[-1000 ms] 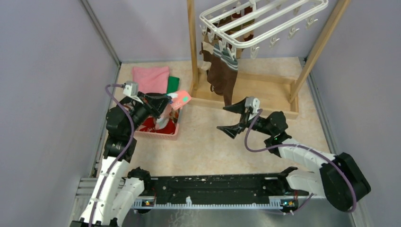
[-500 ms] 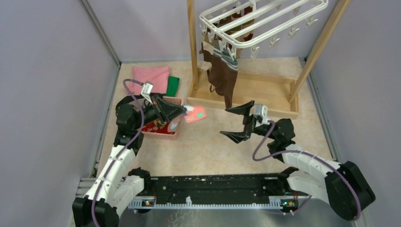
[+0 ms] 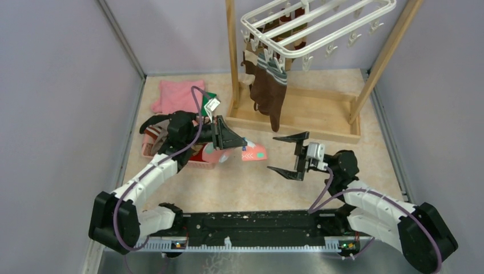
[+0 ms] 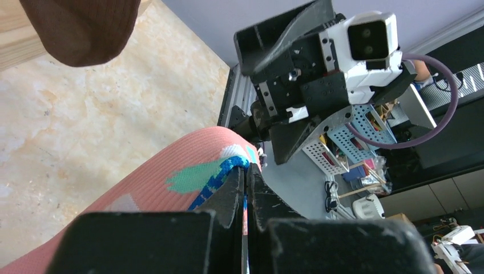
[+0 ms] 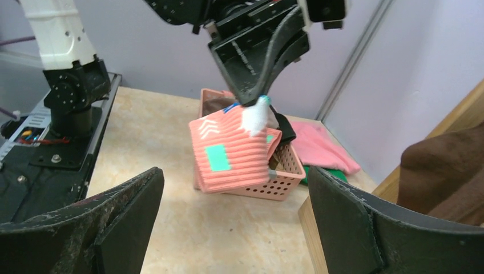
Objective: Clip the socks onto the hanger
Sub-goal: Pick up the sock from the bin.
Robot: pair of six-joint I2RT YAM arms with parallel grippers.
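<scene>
My left gripper [image 3: 242, 142] is shut on the cuff of a pink sock with teal patches [image 3: 254, 153], which hangs just right of the pink basket [image 3: 184, 164]. In the left wrist view the jaws [image 4: 246, 178] pinch the sock [image 4: 171, 182] flat between them. My right gripper [image 3: 271, 153] stands wide open a short way to the right, facing the sock and apart from it. In the right wrist view the sock [image 5: 231, 151] dangles ahead between its spread fingers [image 5: 122, 214]. The white hanger [image 3: 319, 23] sits high at the back with brown socks [image 3: 273, 94] clipped at its left end.
The light wooden post frame [image 3: 297, 111] stands behind, its base board near my right gripper. The basket holds more socks. A folded pink cloth [image 3: 177, 94] and a green cloth [image 3: 209, 98] lie at the back left. Purple walls close in both sides.
My left arm has swung right from above the basket, carrying the pink sock out toward the middle. The right gripper has drawn nearer and a little higher, staying open.
</scene>
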